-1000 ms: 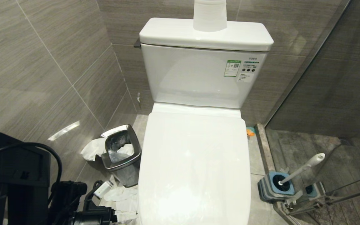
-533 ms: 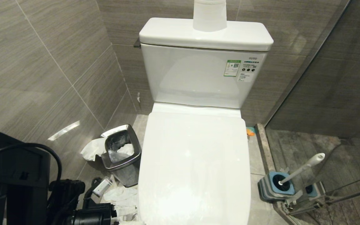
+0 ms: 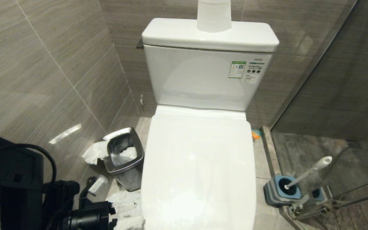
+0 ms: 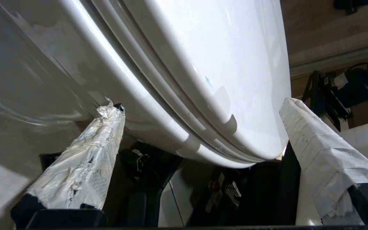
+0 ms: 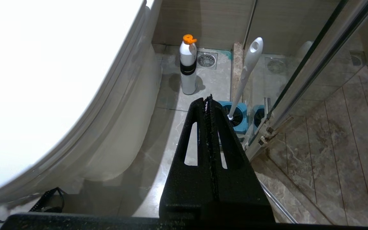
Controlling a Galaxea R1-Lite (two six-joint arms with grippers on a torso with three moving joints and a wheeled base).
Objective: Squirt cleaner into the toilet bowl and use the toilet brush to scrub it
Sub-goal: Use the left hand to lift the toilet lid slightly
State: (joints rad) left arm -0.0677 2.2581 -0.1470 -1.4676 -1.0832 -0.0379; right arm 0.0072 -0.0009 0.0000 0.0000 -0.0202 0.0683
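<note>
In the head view the toilet (image 3: pixel 200 166) stands with its lid (image 3: pixel 200 179) down, so the bowl is covered. A steel bin (image 3: pixel 124 159) with crumpled paper sits on the floor to its left, and a paper roll (image 3: pixel 214 14) rests on the tank (image 3: pixel 209 76). The toilet brush (image 3: pixel 310 172) leans in its blue holder (image 3: pixel 281 190) on the floor to the right of the toilet, by the glass door. The left arm shows at the lower left corner, low beside the toilet's front.

In the left wrist view the left gripper (image 4: pixel 200 108) is spread wide, its taped fingers (image 4: pixel 318 143) on either side of the lid's front edge; whether either one touches it is hard to tell.

In the right wrist view the right gripper (image 5: pixel 208 99) is pressed together and holds nothing, above the floor. Beyond it stand the brush and a white bottle (image 5: pixel 188 65) with an orange cap, probably the cleaner.
</note>
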